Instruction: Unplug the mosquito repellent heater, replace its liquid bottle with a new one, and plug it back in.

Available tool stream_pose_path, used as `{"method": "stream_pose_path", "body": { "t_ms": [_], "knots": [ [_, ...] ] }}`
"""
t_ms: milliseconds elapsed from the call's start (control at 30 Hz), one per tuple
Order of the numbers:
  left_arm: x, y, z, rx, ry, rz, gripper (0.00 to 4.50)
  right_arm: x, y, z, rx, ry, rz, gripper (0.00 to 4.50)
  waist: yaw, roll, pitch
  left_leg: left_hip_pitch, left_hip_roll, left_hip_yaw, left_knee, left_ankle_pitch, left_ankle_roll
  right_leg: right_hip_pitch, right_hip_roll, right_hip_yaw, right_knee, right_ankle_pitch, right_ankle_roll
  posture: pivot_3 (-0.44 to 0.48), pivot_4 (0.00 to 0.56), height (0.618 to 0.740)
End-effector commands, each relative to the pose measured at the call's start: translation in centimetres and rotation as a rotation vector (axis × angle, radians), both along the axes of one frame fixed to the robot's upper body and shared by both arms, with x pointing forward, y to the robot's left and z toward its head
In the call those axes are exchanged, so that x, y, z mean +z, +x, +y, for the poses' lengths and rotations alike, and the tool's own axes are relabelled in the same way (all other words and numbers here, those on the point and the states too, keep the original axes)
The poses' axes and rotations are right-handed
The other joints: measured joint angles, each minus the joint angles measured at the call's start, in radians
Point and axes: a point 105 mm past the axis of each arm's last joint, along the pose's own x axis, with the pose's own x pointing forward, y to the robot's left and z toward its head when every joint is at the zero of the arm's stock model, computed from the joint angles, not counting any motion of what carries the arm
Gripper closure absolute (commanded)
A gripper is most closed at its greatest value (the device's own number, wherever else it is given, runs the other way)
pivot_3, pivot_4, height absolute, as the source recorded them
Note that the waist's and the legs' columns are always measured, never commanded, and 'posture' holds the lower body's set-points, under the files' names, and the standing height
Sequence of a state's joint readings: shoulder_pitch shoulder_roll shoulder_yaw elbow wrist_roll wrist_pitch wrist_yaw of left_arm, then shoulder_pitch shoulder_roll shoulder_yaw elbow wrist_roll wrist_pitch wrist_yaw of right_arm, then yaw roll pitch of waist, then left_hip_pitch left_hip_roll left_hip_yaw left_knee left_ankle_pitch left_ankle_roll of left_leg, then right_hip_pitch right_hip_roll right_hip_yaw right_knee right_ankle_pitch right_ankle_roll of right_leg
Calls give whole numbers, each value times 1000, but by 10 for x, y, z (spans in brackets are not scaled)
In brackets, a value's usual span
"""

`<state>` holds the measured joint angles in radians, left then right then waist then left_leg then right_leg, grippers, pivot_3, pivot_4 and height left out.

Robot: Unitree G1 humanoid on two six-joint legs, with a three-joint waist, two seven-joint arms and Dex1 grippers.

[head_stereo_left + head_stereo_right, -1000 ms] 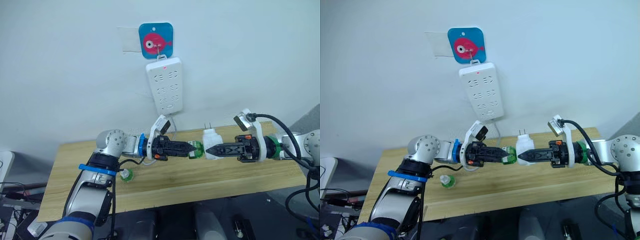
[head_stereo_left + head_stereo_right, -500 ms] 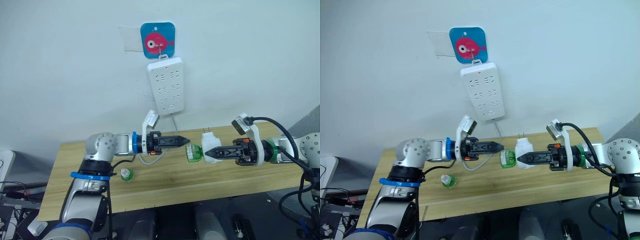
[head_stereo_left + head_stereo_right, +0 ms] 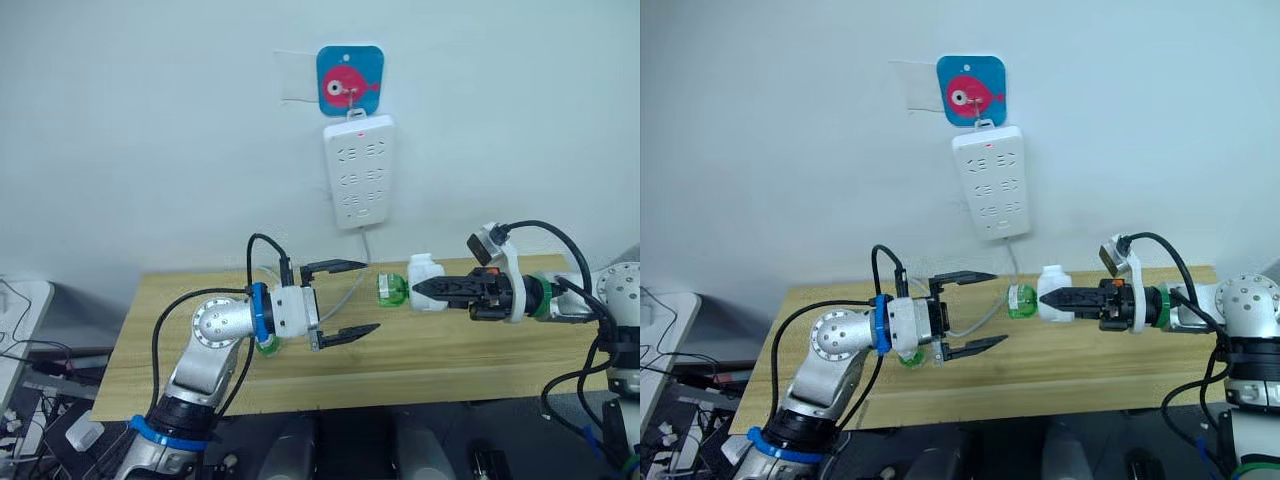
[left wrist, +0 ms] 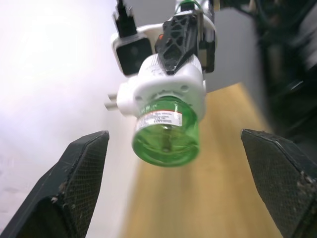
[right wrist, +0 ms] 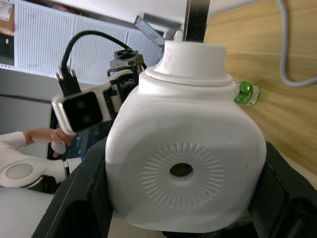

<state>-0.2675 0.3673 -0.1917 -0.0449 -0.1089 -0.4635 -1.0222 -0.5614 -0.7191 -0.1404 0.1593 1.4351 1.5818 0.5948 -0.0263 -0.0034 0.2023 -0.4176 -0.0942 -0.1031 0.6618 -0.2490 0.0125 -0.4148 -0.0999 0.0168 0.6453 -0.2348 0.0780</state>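
Behind, a power strip (image 3: 358, 171) hangs above the wooden table (image 3: 500, 350).

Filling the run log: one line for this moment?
right gripper: shut on heater | green bottle: attached | left gripper: open | second bottle: on table

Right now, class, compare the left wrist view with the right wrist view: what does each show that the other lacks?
Left wrist view alone: the green bottle screwed into the heater. Right wrist view alone: the heater's face with its round hole, a second green bottle lying on the table, a grey cable, and a person's hand. Both share the white heater held in the right gripper.
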Motion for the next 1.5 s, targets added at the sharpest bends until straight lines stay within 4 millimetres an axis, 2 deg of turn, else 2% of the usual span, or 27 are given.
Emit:
{"method": "stream_pose_path", "body": {
  "t_ms": [33,200,467,567,733,867,933,1000,1067,1133,1200,1267,1367,1500],
  "knots": [
    [4,2,-7,-2,-20,-146,36,16,-4,0,29,37,-44,1485,0,0,0,0,-1,0,1,0,1,0,-1,0,0,0,1,-118,203,740],
    [6,12,-15,-2,-42,-185,36,18,-7,5,52,44,-50,1485,-6,0,0,0,0,0,1,0,1,0,-1,0,1,1,1,-121,205,740],
    [3,8,-22,-60,-36,-202,36,18,-6,6,52,40,-49,1485,-13,0,0,0,1,0,1,0,1,0,5,0,1,1,1,-128,208,740],
    [2,8,-22,-65,-36,-196,599,18,-6,7,52,40,-51,1485,-17,0,0,0,1,0,1,0,1,0,5,0,1,1,1,-139,208,740],
    [3,7,-23,-81,-41,-196,2138,18,-6,8,53,41,-51,1485,-19,0,0,0,1,0,1,0,1,0,5,0,1,1,1,-140,208,740],
    [6,7,-23,-95,-53,-178,2227,17,-6,7,47,35,-52,1485,-20,0,0,0,1,0,1,0,1,0,6,0,1,1,1,-139,209,740],
    [4,5,-23,-125,-64,-61,2227,17,-5,7,45,27,-57,1485,-22,0,0,0,1,0,1,0,1,0,6,0,1,1,1,-142,208,740],
    [2,9,-22,-138,-91,273,2227,19,-7,4,54,12,-65,1485,-25,0,0,0,1,-1,1,0,1,0,6,0,1,1,1,-149,208,740],
    [3,9,-21,-155,-118,531,2227,22,-10,3,68,1,-75,1485,-30,0,0,0,1,-1,1,0,1,0,6,0,1,0,2,-151,204,740],
    [5,15,-17,-157,-161,879,2227,26,-15,4,96,-16,-103,1485,-34,0,0,0,1,-2,1,-1,2,0,8,0,2,0,2,-151,204,740],
    [1,11,-12,-197,-138,1179,2227,31,-19,8,128,-10,-127,1485,-39,0,0,0,2,-4,1,0,2,0,9,-1,2,0,3,-153,201,740],
    [-7,20,-3,-178,-173,1457,2227,32,-23,13,156,-17,-151,1485,-50,0,0,0,2,-5,1,0,2,1,10,-2,3,-1,3,-158,197,740],
    [-16,22,8,-189,-203,1707,2227,30,-26,19,177,-31,-174,1485,-63,0,0,0,2,-5,1,0,2,1,11,-2,3,-2,4,-178,194,740],
    [-16,13,11,-258,-177,1861,2227,27,-25,23,172,-41,-184,1485,-74,0,0,0,2,-4,1,0,1,0,10,0,2,-3,4,-185,189,740]
  ]
}}
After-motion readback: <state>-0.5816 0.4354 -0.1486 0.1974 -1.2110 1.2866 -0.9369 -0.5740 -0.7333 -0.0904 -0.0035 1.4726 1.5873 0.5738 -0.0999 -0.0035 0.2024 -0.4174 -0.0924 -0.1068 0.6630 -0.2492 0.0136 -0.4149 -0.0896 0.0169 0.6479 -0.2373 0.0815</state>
